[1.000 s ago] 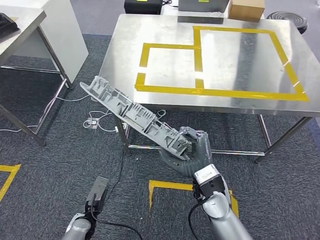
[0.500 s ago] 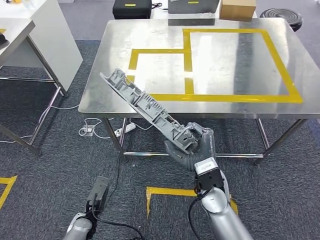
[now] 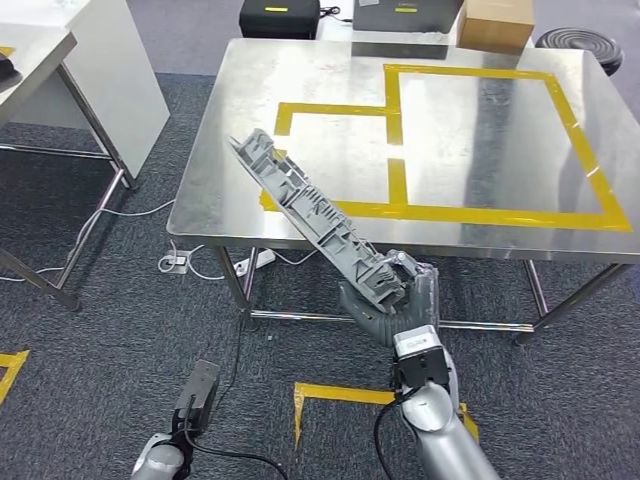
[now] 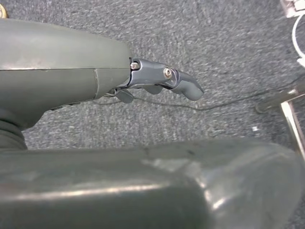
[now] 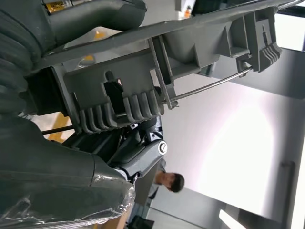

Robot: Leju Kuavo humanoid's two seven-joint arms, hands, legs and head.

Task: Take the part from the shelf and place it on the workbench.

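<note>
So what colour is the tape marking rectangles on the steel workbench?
Yellow tape on the workbench, clearest in the head view.

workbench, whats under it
Under the steel workbench I see its legs and crossbar, grey carpet, and a white power strip with cables by the left leg. The tabletop covers the floor further back.

The head view looked forward and down from high on the robot, across the steel counter (image 3: pixel 483 130) and the carpeted floor (image 3: pixel 90 330). The left wrist view sat close behind the left hand (image 4: pixel 162 81), facing that same carpet. The right wrist view pressed close against the right hand (image 5: pixel 118 152) and the grey part (image 5: pixel 162 62), tilted upward; the head view shared both.
</note>
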